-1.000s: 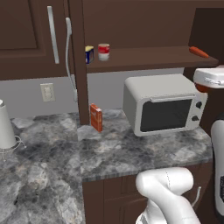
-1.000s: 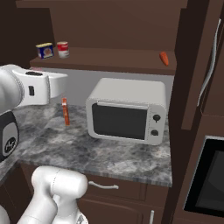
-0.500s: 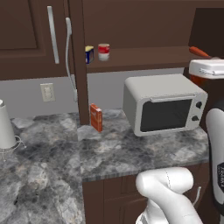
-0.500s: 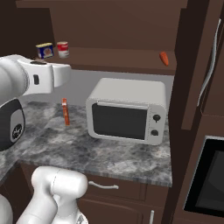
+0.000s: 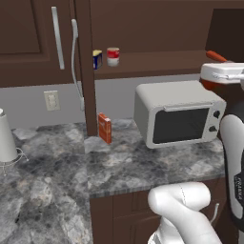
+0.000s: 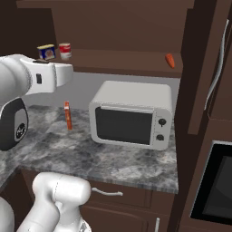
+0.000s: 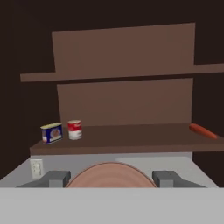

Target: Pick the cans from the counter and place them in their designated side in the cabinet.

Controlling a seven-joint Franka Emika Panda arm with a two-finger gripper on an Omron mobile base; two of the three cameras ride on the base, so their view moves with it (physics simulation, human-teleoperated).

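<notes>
Orange-red can (image 7: 111,175): held between the two finger tips; in the hand view its round top fills the gap between them. From the left base view a patch of it (image 5: 208,85) shows under the white hand, raised above the right end of the microwave (image 5: 176,116).
Gripper (image 7: 111,180): fingers (image 7: 54,178) closed against the sides of the orange-red can, facing the open cabinet at about shelf height.
Red can with cream band (image 5: 113,56): upright on the shelf board (image 5: 157,64), near its left end.
Blue-and-yellow container (image 5: 97,59): at the left end of the shelf board, just beside the red can with cream band, on its left.
Slim orange thing (image 5: 215,56): lying at the right end of the shelf board, well apart from the red can with cream band.
Flat orange-red box (image 5: 104,127): upright on the counter (image 5: 119,167), near its back edge, left of the microwave.
Microwave: on the counter below the shelf board, door shut.
Cabinet handles (image 5: 57,38): two silver bars on the dark doors left of the shelf board.
</notes>
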